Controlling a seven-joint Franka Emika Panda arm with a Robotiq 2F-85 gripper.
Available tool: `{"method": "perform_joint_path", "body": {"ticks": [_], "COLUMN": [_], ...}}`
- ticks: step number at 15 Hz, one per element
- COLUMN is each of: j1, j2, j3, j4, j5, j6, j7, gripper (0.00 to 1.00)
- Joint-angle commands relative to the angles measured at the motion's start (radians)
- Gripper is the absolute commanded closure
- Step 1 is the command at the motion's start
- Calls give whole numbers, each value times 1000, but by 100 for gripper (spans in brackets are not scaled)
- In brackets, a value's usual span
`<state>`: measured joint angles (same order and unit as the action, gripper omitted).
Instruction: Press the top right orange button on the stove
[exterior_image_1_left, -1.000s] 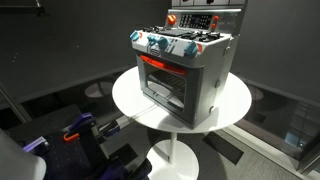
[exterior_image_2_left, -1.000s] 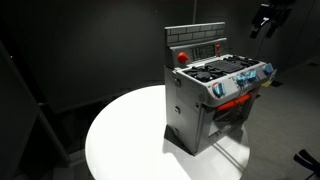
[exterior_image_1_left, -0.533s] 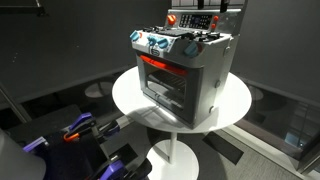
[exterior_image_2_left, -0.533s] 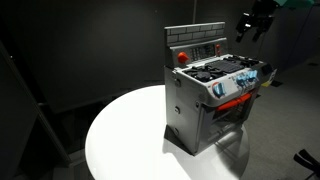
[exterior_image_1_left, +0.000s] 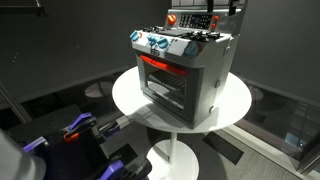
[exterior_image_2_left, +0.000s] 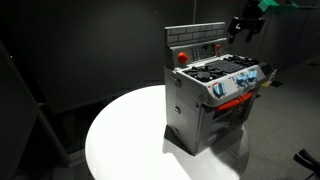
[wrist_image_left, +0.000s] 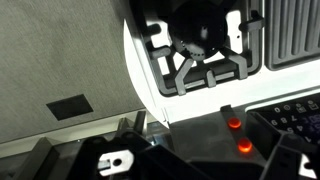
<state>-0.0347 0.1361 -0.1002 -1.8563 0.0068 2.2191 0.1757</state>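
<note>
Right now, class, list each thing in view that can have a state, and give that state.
Stove: upright on the table.
Oven door: shut.
Orange buttons: uncovered, nothing pressing them.
Tool: in the air near the back panel; open or shut cannot be told.

In an exterior view, there's the toy stove (exterior_image_1_left: 185, 70), sitting on the round white tabletop (exterior_image_1_left: 130, 100) with its oven door (exterior_image_1_left: 163, 82) angled toward the camera. Blue knobs (exterior_image_1_left: 160, 43) line the stove's front edge. On the stove's back panel (exterior_image_1_left: 195, 19) an orange button (exterior_image_1_left: 171, 19) shows at one end, and the dark claw (exterior_image_1_left: 232, 9) hangs over the opposite end, jaws too dim to read.
</note>
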Motion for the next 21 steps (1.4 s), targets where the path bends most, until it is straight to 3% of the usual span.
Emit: {"method": "perform_joint_path", "body": {"ticks": [1,21], "j1": [-4,9], "j2": [50,89], "j3": [3,9], "j4": [70,85], "j5": [-35,-34], "j6": [-7,-5], "j7": [61,72], "gripper": [0,0]}}
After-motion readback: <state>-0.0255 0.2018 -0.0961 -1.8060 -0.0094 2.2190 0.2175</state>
